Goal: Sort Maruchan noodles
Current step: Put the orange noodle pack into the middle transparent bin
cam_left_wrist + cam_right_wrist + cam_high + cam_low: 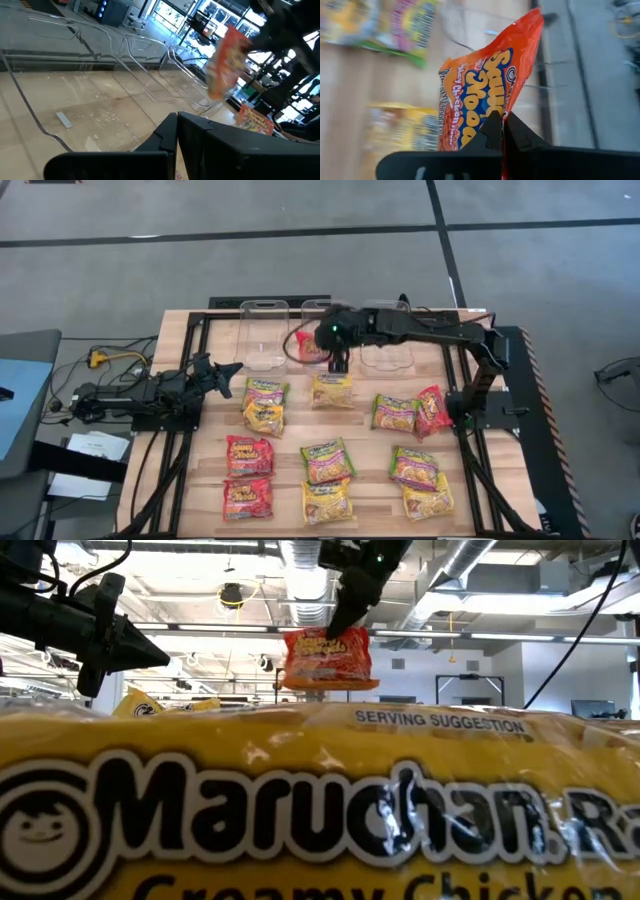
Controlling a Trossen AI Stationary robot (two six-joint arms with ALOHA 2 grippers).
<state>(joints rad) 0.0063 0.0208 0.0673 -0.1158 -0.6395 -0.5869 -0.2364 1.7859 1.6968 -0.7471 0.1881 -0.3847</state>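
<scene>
Left claw [228, 370] is sitting clenched and empty at the counter's [190, 480] left edge, while your right claw [338, 358] is pinching 1 red noodle packet [312, 346] and dangling it in the air over the middle of 3 clear bins [264, 310]. Other Maruchan packets [329, 460] are lying spread across the counter.

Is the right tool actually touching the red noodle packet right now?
Touching. In the right wrist view the right tool is shut on the edge of the red packet; the low view shows the packet hanging from it in mid-air.
</scene>
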